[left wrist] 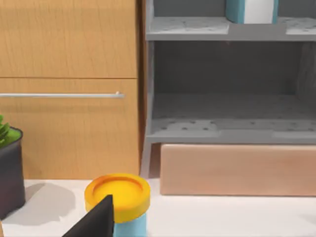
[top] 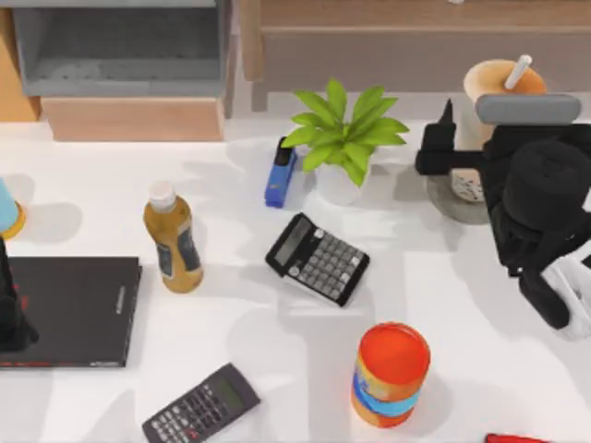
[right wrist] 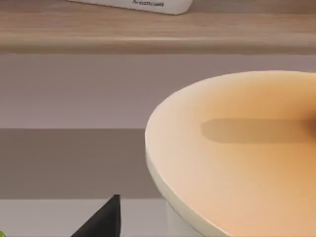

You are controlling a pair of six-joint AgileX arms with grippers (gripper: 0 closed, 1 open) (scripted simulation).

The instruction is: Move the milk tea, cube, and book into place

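From above, the milk tea point(top: 489, 101) is being seen upright on a grey coaster point(top: 452, 205) at the counter's point(top: 443, 305) far right, with the right claw point(top: 452, 152) set against its left side; whether that claw is clamped cannot be told. The left arm point(top: 11, 309) is being kept at the left edge over a black book point(top: 78, 309).

In the left wrist view, the teal book point(left wrist: 251, 11) is being shown standing on the upper level of a grey shelf point(left wrist: 227, 131).

In the right wrist view, the cup's lid is being seen close.

Bright even light over the white table point(top: 443, 305), soft grey shadows falling left of the amber bottle point(top: 173, 238) and potted plant point(top: 343, 138), no glare, wrist views softly blurred
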